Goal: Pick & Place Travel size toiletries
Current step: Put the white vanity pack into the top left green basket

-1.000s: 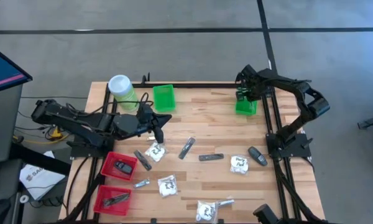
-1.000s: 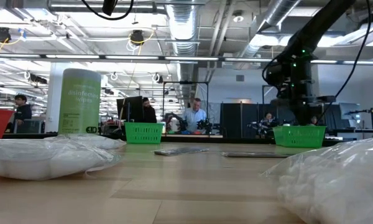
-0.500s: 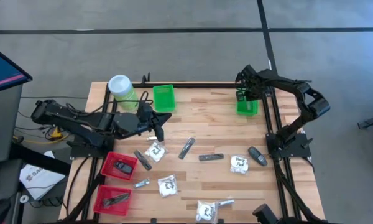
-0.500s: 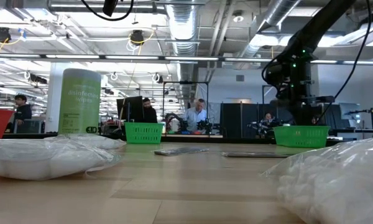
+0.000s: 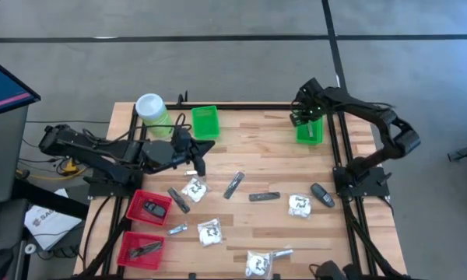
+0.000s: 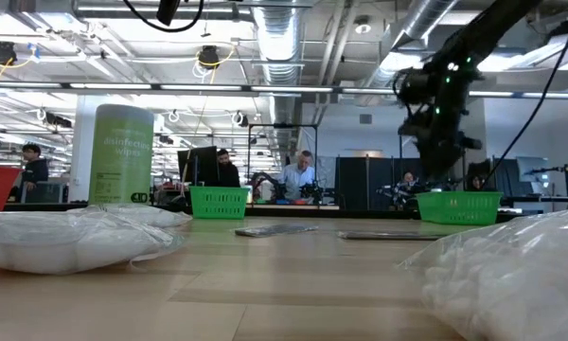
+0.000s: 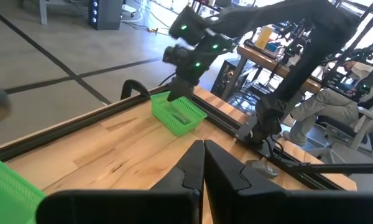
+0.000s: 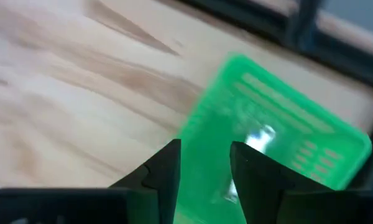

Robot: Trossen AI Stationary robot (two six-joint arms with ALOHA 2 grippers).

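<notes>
1. The right gripper (image 5: pixel 300 118) hangs over the far-right small green plastic basket (image 5: pixel 310 132), its arm bent high; the left gripper (image 5: pixel 198 166) is held high by the near-left toiletries.
2. Something pale glints inside the basket, too blurred to identify.
3. Right fingers stand parted, holding nothing; left fingers are pressed together, empty.
4. White crinkly packets (image 5: pixel 299 205) and dark sticks (image 5: pixel 264 196) lie scattered across the wooden table (image 5: pixel 257 152).

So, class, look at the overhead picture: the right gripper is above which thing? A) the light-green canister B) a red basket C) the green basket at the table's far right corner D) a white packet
C: in the high view the right gripper hangs over the green basket at the far right corner, and the right wrist view shows its parted fingers with that basket right below.
</notes>
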